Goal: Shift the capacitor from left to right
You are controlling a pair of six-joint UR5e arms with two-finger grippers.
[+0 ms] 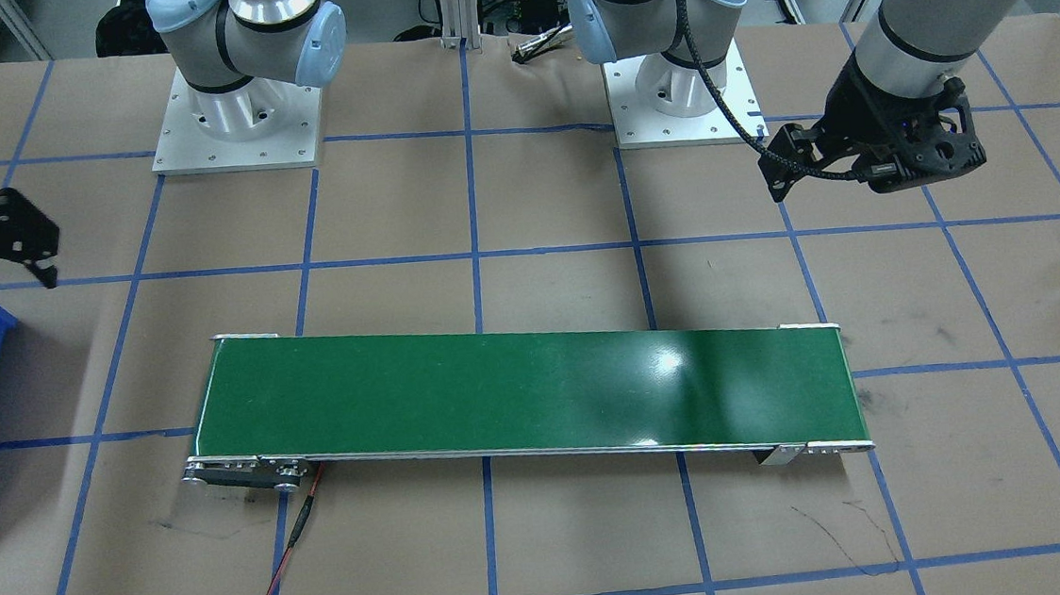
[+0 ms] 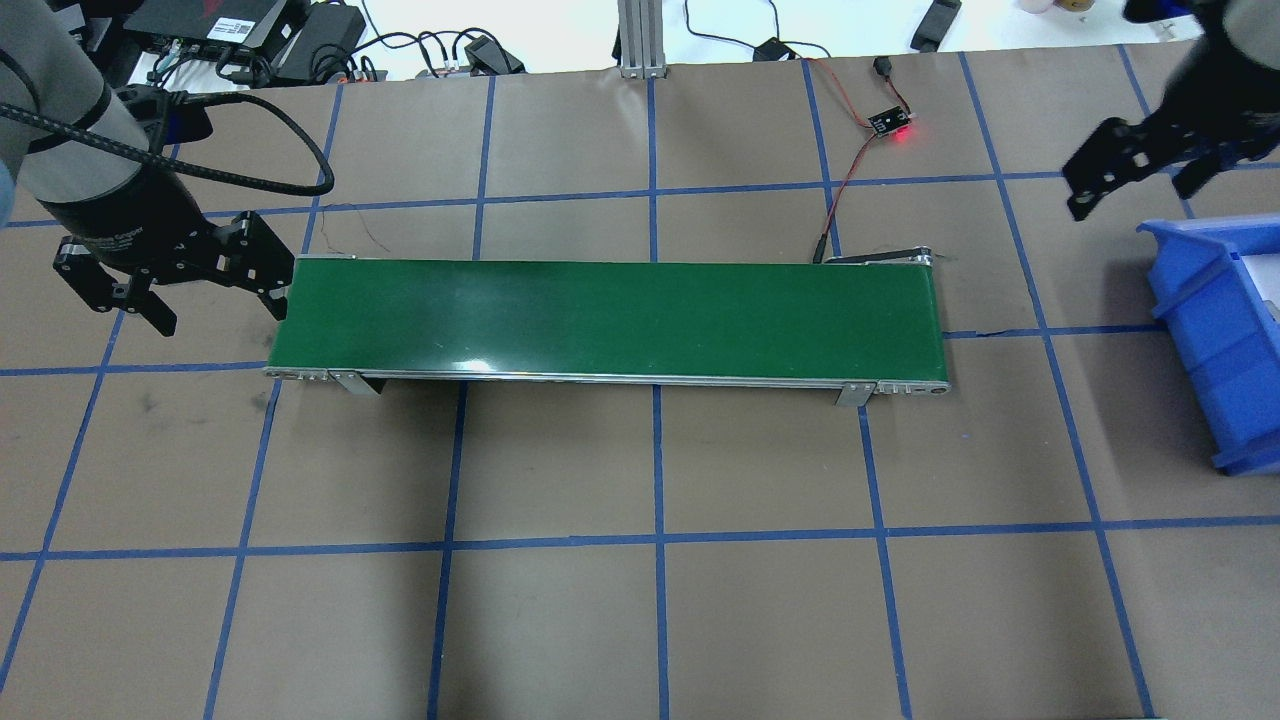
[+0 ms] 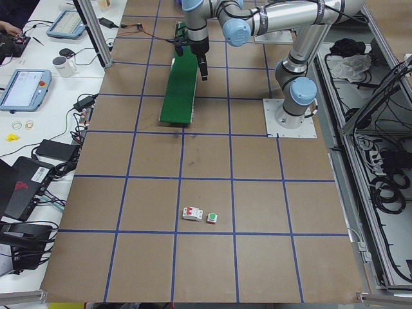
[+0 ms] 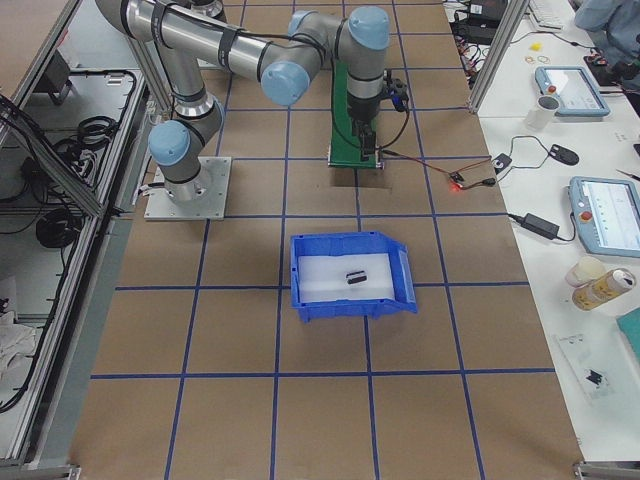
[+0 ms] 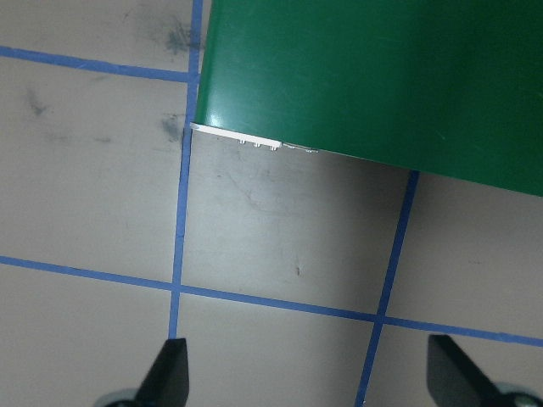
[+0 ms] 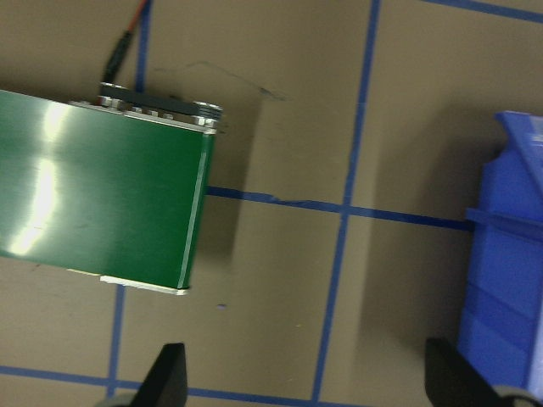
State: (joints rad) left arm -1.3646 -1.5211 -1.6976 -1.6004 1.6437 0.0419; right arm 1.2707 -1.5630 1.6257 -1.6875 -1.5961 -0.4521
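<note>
Since the capacitor (image 4: 357,277) lies inside the blue bin (image 4: 345,308) on the desk's (image 4: 320,400) right side, I judge the move finished. Beyond the bin, my right pincer (image 2: 1130,198) hangs released and empty near the green conveyor's (image 2: 610,315) end, probably posted to lift parts off. Farthest off, the left pincer (image 2: 222,315) hangs released and empty at the other end, placed for loading.
</note>
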